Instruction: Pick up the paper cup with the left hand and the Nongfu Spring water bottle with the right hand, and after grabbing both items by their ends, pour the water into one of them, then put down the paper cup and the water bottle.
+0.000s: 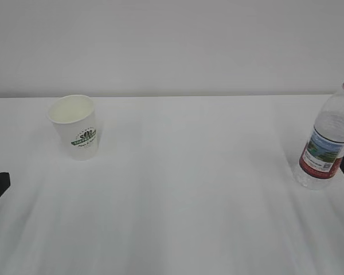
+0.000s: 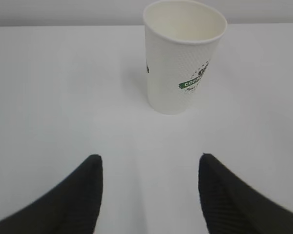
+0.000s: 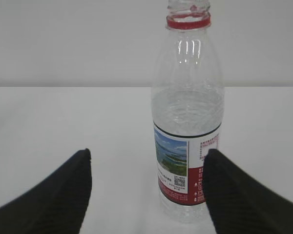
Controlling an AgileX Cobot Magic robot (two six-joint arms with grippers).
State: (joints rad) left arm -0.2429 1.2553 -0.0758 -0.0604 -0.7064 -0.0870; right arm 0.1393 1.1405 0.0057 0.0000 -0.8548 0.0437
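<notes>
White worktop (image 1: 183, 189), paper cup (image 1: 75, 126) upright at far left, Nongfu Spring water bottle (image 1: 329, 137) upright at right edge, uncapped, part-filled, left pincer (image 2: 149, 190) open, empty, near the cup, right pincer (image 3: 146, 187) open, empty, bottle just beyond its fingers

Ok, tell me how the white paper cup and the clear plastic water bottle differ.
The white tapered paper cup is opaque and short; the clear ribbed plastic water bottle is see-through and taller. The cup carries a green round logo, the bottle a label with a red band and a landscape picture. The cup looks empty; the bottle holds water. Both stand upright on the white table, ungripped.
</notes>
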